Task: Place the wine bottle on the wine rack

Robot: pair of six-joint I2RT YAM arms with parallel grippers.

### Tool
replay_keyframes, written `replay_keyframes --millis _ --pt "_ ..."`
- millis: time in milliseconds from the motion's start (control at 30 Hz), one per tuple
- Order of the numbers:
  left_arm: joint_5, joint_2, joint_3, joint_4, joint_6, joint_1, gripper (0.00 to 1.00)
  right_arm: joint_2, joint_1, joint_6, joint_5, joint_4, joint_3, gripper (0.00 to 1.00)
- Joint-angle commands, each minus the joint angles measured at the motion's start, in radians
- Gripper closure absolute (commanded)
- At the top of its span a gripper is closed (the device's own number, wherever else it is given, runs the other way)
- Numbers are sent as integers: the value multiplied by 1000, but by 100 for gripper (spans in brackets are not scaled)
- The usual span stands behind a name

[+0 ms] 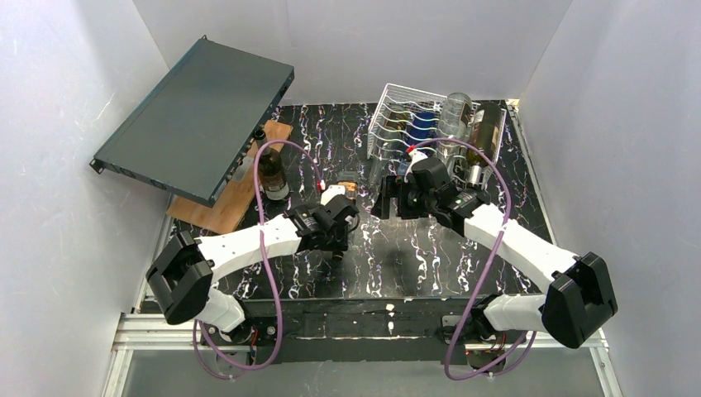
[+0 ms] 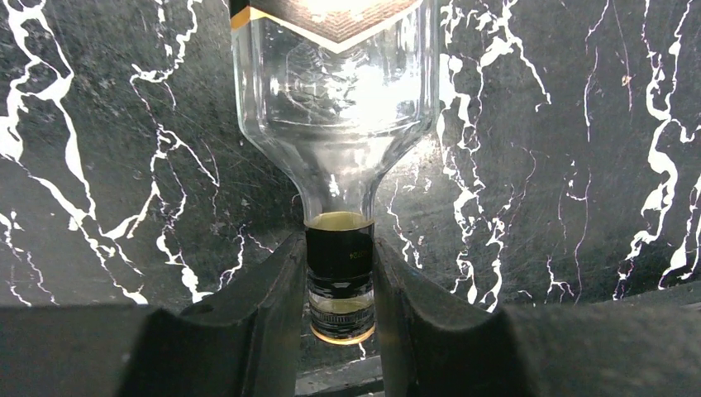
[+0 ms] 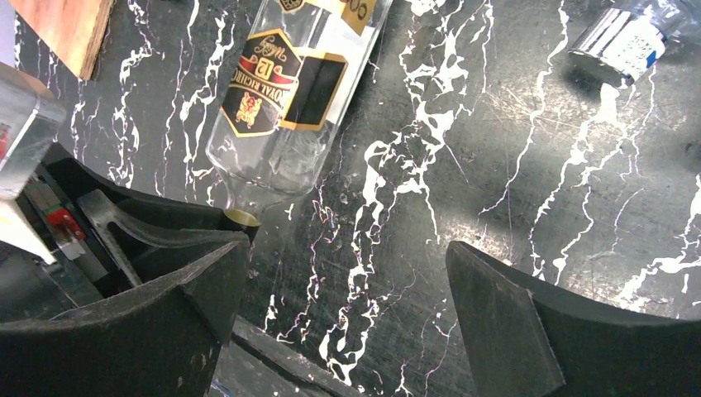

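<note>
- The wine bottle, clear glass with a black-and-gold label, is not yet on the wine rack. It sits near the middle of the tabletop, neck towards the near side, well apart from the rack.
- The grasp looks done: the left end effector is clamped on the bottle's dark-capped neck, one finger pressed to each side.
- I cannot tell whether the bottle has left the surface. In the right wrist view it seems to lie flat on it or just above.
- The right end effector hangs just beside the bottle's neck, fingers wide apart, holding nothing.
- By my judgement what is left is the lift, the carry to the far right, laying the bottle in a free cradle, and the release.
- The rack stands at the far right of the tabletop. Coloured shapes show in its cradles, likely bottles, and other bottles crowd its right side.
- The surface is black with white marble veining, glossy and scuffed, throwing glare; a round bottle could roll on it.
- A wooden board lies at the far left with a dark bottle upright just right of it. A dark-teal case leans tilted above the board.
- Plain white walls close in the back and both sides.
</note>
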Motion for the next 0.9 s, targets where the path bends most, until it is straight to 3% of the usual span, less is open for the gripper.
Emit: replay_keyframes --millis 0,67,100,200,433,633,733,800,867 --pt "56 -25 -3 55 -19 -7 100 18 -8 -1 15 -15 76 2" --pt "62 -18 -1 52 -15 -7 100 36 -18 27 9 -20 87 2" --pt "66 -18 -3 52 -13 -7 95 45 -27 41 11 -27 91 2" --pt "73 -21 -10 54 -10 -7 69 74 -50 54 7 -43 107 2" --pt "126 -22 -28 83 34 -7 39 106 -51 82 -18 -33 110 2" --pt "90 -172 -13 72 171 -3 19 91 -34 76 56 -76 139 2" --pt "57 -246 58 17 269 13 14 96 -17 86 58 -59 146 2" --pt "64 -291 112 -6 350 31 2 117 -5 85 58 -57 163 2" --pt "53 -333 177 -28 435 47 2 139 9 87 58 -64 183 2"
